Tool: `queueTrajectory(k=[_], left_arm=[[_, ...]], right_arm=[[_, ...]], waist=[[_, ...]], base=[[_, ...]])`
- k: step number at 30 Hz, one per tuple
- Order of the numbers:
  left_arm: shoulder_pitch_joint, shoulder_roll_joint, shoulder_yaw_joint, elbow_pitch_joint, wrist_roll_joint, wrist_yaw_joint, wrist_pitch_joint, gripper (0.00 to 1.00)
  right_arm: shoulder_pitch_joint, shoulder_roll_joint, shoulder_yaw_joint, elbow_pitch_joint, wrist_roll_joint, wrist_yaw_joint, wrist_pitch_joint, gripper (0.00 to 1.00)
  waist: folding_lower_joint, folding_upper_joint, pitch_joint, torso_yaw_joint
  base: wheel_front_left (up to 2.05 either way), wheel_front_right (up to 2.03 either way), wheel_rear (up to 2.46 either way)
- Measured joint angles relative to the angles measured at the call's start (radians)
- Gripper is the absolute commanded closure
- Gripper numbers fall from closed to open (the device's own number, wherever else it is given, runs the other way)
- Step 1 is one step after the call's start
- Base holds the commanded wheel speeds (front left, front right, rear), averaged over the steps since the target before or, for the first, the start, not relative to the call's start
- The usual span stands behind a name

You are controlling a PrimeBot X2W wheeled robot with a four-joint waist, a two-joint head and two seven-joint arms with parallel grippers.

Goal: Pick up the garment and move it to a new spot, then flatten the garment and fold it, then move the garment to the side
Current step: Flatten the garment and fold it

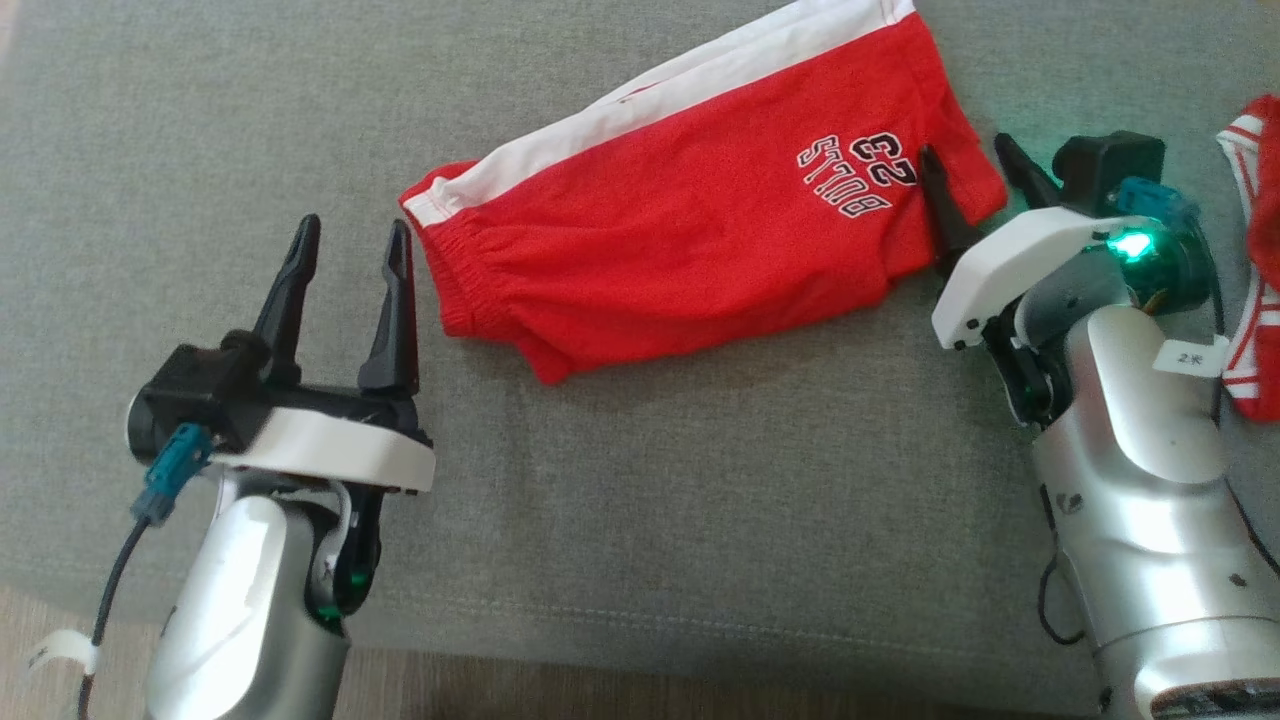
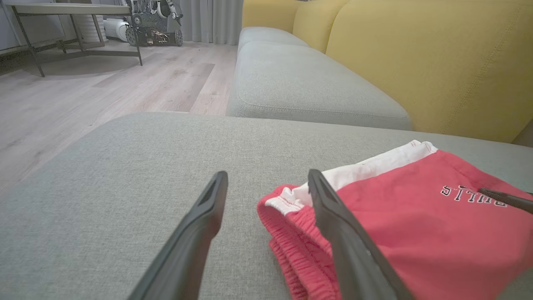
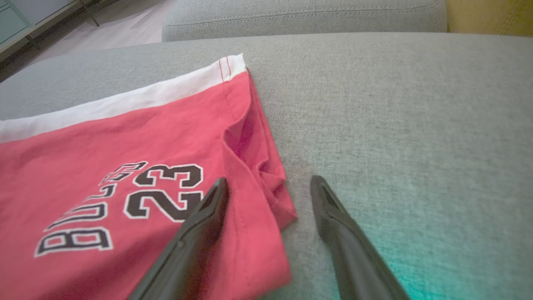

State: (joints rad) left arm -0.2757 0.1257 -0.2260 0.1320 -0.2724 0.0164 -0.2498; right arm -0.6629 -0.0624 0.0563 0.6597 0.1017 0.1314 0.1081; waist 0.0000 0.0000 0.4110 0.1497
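The garment (image 1: 700,210) is a pair of red shorts with a white side stripe and a "BULLS 23" print, lying folded on the grey sofa cushion (image 1: 620,500). My left gripper (image 1: 355,238) stands open just left of the waistband end (image 2: 287,216), with nothing between its fingers. My right gripper (image 1: 975,158) is open at the leg-hem end of the garment (image 3: 166,166). Its left finger (image 3: 208,216) lies over the red cloth and its right finger (image 3: 329,212) over bare cushion, straddling the hem corner.
Another red and white cloth (image 1: 1258,280) lies at the right edge beside my right arm. A yellow backrest (image 2: 416,58) rises behind the cushion. Wooden floor (image 2: 83,96) with a metal-framed table (image 2: 70,12) lies past the cushion's left side.
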Motion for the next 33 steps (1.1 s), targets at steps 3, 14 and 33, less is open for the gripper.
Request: queueTrajectory(k=[3,14,33], left_arm=[[0.000,0.000,0.011,0.002,0.007,0.000,0.000,0.00],[0.011,0.000,0.032,0.003,0.015,-0.004,0.000,0.00],[0.083,0.006,0.038,0.007,0.014,0.001,0.002,0.00]], right_arm=[[-0.002,-0.001,0.019,0.013,0.016,0.000,0.001,1.00],[0.142,0.001,0.044,-0.041,0.104,0.000,-0.115,1.00],[0.466,0.014,-0.067,-0.235,0.205,0.000,-0.142,1.00]], waist=[[0.0000,0.0000,-0.004,-0.008],[0.0000,0.0000,-0.050,-0.043],[0.0000,0.0000,-0.134,-0.096]], base=[[0.00,0.00,0.00],[0.00,0.00,0.00],[0.00,0.00,0.00]])
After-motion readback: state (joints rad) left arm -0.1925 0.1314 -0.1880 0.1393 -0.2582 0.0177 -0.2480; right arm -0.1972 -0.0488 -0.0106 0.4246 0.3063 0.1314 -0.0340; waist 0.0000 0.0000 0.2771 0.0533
